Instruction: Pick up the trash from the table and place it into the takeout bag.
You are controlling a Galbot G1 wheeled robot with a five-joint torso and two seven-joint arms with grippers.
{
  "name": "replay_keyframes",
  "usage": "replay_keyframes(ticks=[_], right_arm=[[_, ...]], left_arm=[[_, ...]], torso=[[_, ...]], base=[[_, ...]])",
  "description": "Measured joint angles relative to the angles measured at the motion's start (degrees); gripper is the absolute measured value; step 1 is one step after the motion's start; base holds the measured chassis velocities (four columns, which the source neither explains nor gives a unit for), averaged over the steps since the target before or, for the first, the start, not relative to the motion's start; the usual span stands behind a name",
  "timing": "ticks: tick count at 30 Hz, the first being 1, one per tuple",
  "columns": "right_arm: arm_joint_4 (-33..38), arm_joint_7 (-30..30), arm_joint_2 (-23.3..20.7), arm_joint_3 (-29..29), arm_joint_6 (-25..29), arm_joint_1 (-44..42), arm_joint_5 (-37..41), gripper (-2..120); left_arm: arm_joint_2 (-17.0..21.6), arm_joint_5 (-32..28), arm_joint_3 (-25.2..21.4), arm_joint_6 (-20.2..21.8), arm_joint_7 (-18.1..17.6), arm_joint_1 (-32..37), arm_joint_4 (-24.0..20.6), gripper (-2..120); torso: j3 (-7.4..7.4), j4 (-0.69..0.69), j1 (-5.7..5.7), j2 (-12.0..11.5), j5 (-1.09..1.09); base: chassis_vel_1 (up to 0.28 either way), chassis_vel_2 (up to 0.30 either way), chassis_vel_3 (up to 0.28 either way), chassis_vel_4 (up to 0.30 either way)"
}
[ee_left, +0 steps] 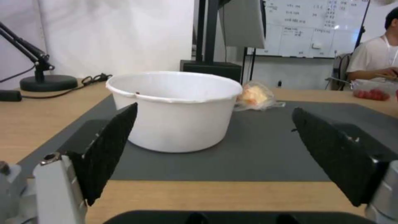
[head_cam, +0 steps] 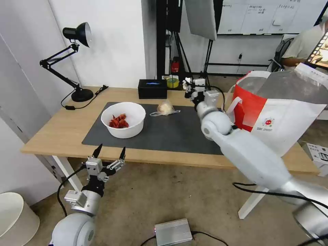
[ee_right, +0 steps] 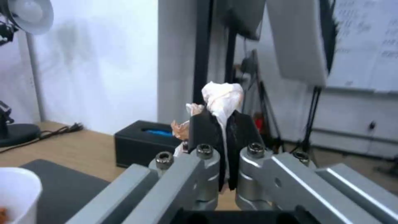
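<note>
Right end effector (ee_right: 226, 130) pinches crumpled tissue (ee_right: 222, 96).

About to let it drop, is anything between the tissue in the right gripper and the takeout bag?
Nothing visible. The right gripper holds the tissue above the table, and the open takeout bag stands just beside it.

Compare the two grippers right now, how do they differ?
The left gripper is open and empty, low before the table's near edge; the right gripper is shut on a crumpled white tissue, raised over the table's far side. Both have black pads.
</note>
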Motion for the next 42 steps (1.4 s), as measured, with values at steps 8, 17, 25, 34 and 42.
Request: replay_keyframes(ticks=[8, 17, 25, 34, 42], right_arm=[[8.5, -2.6, -7.7, 7.9, 4.1, -8.9, -1.7, 0], [17.6, -5.9, -12.4, 22.8, 5.8, -21.1, 0.5, 0], [18.9, -8.5, -15.2, 35.6, 5.8, -26.4, 4.3, 0], [15.6, -6.7, -16.6, 45.2, 3.3, -27.8, 8.6, 0], [14.4, 0.3, -17.8, 46.9, -7.6, -27.5, 12.6, 0]], left_arm=[[-0.3, -0.2, 0.8, 0.1, -0.1, -0.7, 1.6, 100], [-0.2, -0.1, 1.8, 0.3, -0.1, -1.2, 2.9, 100], [-0.2, 0.0, 3.0, 1.0, -0.2, -1.7, 3.6, 100], [-0.1, 0.1, 3.8, 1.2, -0.2, -2.5, 4.4, 100], [0.0, 0.0, 3.9, 1.3, -0.2, -2.7, 4.9, 100]], torso=[[0.00, 0.00, 0.00, 0.0, -0.01], [0.00, 0.01, 0.00, 0.0, -0.01], [0.00, 0.01, 0.00, 0.0, -0.01], [0.00, 0.01, 0.00, 0.0, -0.01], [0.00, 0.02, 0.00, 0.0, -0.01]], base=[[0.000, 0.000, 0.000, 0.000], [0.000, 0.000, 0.000, 0.000], [0.000, 0.000, 0.000, 0.000], [0.000, 0.000, 0.000, 0.000], [0.000, 0.000, 0.000, 0.000]])
